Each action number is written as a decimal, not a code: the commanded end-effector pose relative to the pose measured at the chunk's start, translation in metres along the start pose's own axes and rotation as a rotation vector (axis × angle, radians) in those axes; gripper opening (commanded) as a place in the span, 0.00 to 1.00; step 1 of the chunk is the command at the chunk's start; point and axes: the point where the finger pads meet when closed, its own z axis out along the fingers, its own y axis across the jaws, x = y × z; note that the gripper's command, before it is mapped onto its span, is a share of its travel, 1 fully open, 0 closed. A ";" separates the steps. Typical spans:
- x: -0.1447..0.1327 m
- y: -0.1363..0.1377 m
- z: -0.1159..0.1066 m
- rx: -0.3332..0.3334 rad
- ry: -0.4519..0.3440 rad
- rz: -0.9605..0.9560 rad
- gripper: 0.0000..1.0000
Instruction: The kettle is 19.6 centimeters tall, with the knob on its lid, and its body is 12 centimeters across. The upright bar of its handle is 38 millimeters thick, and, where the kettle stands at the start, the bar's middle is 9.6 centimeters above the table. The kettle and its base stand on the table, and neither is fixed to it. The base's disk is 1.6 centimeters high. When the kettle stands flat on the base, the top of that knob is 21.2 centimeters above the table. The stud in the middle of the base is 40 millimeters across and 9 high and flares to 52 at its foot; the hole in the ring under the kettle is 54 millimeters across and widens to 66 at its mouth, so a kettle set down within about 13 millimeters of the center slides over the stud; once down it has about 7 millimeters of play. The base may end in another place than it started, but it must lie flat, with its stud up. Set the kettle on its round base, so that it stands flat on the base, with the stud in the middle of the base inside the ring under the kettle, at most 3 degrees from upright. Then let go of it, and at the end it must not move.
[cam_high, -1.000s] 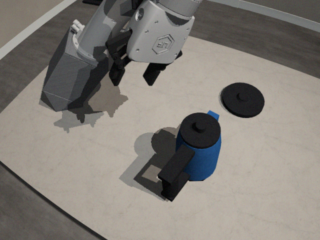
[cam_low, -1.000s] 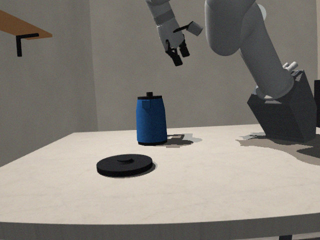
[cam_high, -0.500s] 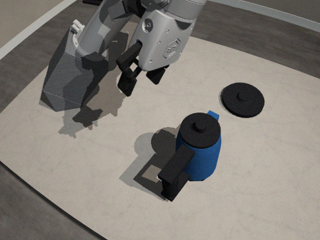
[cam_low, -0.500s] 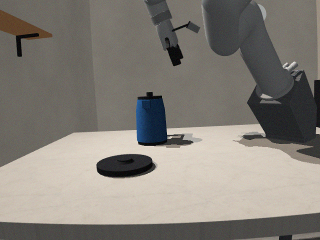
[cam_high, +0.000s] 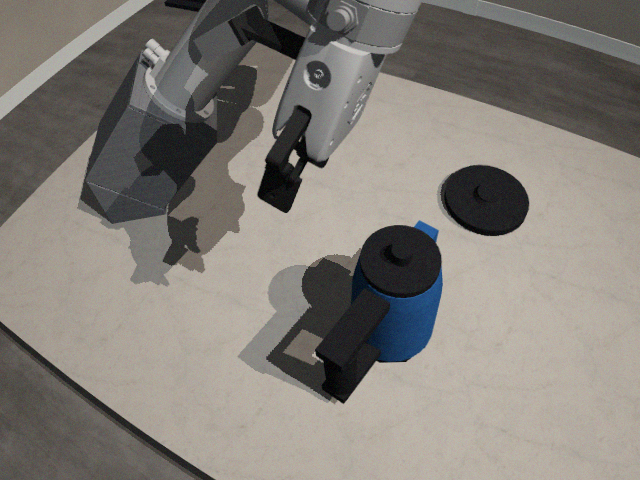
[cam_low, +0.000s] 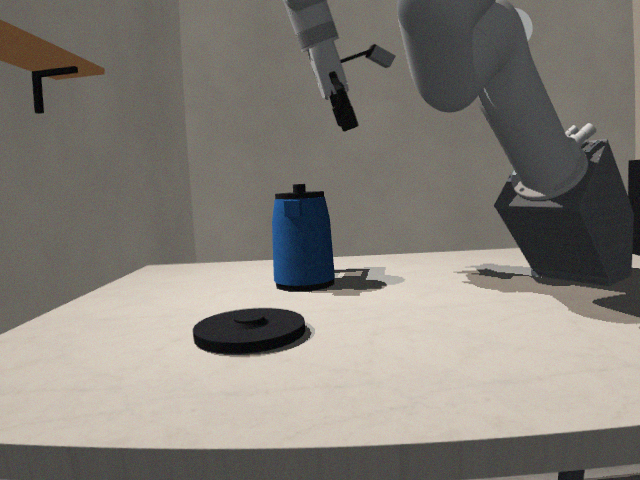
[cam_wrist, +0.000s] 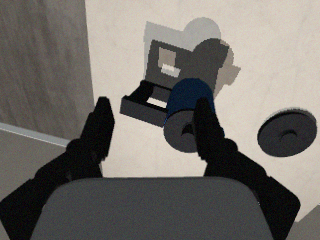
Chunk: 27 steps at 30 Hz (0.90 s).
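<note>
No readable text, label, brand, number or sign in any view. Only a round emblem on the pale housing above the tool, too small and blurred to read. Plain unmarked surfaces on the blue kettle, its black lid, the black round base, the dark pedestal and the counter.
</note>
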 end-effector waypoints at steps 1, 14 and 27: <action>-0.008 -0.002 -0.002 -0.029 -0.032 -0.131 0.81; -0.023 -0.007 -0.003 -0.062 -0.095 -0.385 0.81; -0.038 -0.011 -0.005 -0.077 -0.164 -0.620 0.81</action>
